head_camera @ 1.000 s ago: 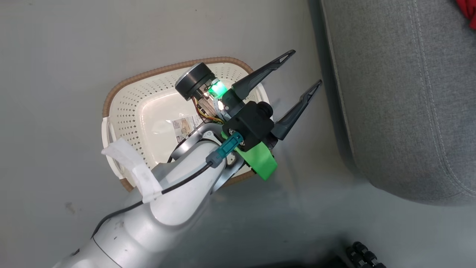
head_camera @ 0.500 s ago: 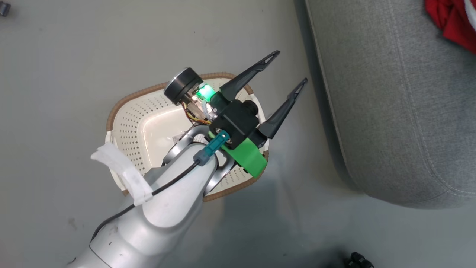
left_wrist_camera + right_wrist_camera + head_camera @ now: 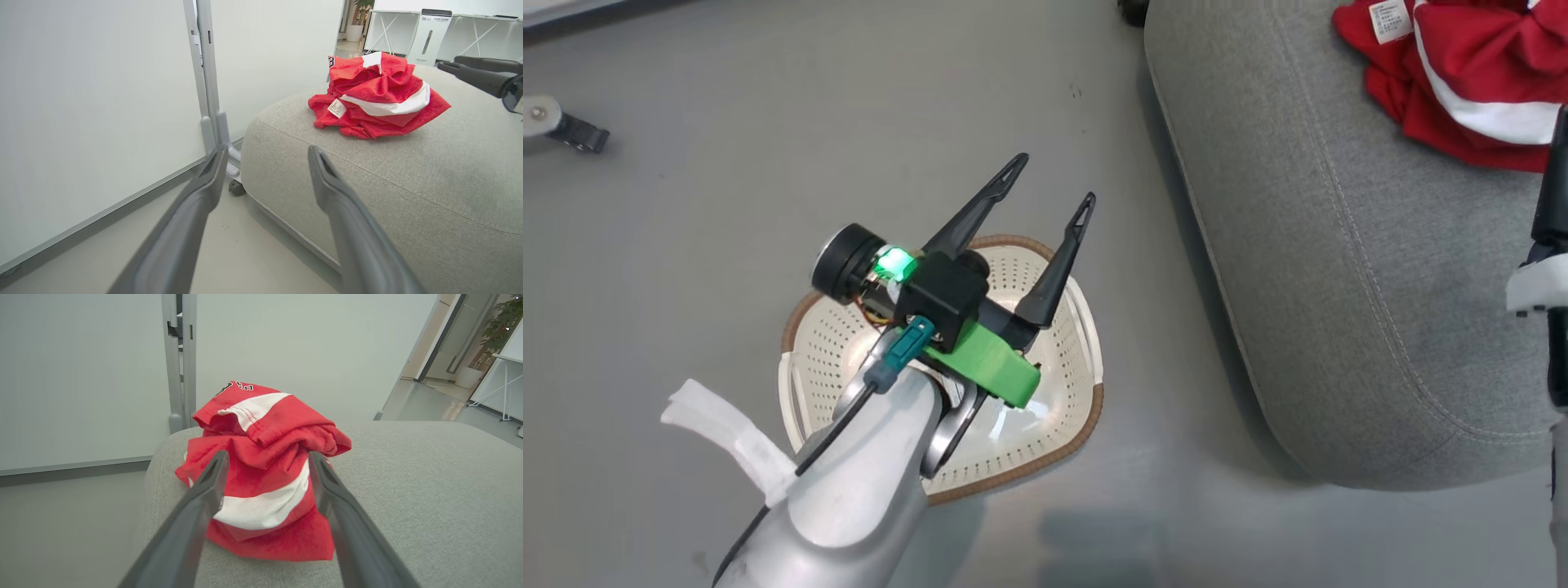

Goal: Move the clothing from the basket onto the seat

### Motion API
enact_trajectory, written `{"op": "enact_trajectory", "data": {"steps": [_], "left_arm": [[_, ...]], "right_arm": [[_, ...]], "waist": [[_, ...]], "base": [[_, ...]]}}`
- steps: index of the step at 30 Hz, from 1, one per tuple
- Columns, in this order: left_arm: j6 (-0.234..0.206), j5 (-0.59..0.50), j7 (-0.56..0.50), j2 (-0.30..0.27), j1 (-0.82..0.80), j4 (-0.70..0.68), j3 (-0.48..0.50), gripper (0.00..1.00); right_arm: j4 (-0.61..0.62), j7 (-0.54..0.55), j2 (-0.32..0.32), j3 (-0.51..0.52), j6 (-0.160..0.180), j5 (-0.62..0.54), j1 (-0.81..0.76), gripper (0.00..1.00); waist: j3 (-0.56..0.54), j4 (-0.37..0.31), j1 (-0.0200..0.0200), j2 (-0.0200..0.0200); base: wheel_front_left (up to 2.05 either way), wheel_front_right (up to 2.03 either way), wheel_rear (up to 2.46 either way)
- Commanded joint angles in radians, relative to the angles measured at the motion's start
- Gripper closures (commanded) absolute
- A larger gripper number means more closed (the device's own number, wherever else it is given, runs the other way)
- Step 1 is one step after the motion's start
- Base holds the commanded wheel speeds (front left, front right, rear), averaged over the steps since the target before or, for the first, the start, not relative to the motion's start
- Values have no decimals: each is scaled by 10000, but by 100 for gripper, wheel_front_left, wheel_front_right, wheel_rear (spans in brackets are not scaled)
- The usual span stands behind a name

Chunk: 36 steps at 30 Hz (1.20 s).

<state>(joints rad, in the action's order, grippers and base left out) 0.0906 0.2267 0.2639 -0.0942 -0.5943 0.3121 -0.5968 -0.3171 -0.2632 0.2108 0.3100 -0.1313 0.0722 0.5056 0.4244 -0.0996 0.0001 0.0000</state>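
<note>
While the head view looks straight down, I see the left gripper (image 3: 1052, 181) poised over the far rim of the basket (image 3: 1062, 384), which sits on the grey floor (image 3: 686, 245). Its two dark fingers are spread wide and hold nothing. That arm's wrist view frames what the head view lacks: a white partition panel (image 3: 94, 114) on the left, with its caster (image 3: 236, 188) just beside the rounded corner of the seat (image 3: 408, 183). Right of the basket, a band of open floor separates it from the seat's stitched edge. The clothing (image 3: 1462, 82) lies bunched on the seat, well in from that edge, with a small white label showing. Farthest right, the right gripper (image 3: 268, 455) hovers above the cushion, aimed at the pile. Its own wrist view shows the fingers parted with the red heap between them, and the left wrist view shows those fingers apart from the cloth, pinching nothing.
</note>
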Motion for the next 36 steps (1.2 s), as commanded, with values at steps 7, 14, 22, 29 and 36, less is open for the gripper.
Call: {"op": "enact_trajectory", "data": {"steps": [7, 14, 22, 29, 36], "left_arm": [[-306, 116, 6, -74, 1088, -290, 1213, 0], [-351, 79, 5, -47, 1903, -530, 2387, 0], [-342, -69, 5, 60, 2785, -806, 3655, 0], [-281, -190, 6, 223, 3469, -923, 4538, 0], [-173, -364, 6, 332, 4031, -981, 4928, 0]], "right_arm": [[1207, -23, -537, -659, 11, 36, -1260, 0], [1717, -23, -882, -1403, 11, 54, -1877, 0], [1968, -23, -1194, -2033, 11, -68, -2226, 0], [2199, -23, -1423, -2124, 11, -82, -2601, 0], [2500, -23, -1556, -2297, 11, -69, -3409, 0]], "waist": [[-1113, 644, -1, 0], [-1639, 1290, -1, 0], [-2140, 1886, -1, 0], [-2633, 2239, -1, 0], [-3152, 2435, -1, 0]], "base": [[0, 0, 0], [0, 0, 0], [0, 0, 0], [0, 0, 0], [0, 0, 0]]}}
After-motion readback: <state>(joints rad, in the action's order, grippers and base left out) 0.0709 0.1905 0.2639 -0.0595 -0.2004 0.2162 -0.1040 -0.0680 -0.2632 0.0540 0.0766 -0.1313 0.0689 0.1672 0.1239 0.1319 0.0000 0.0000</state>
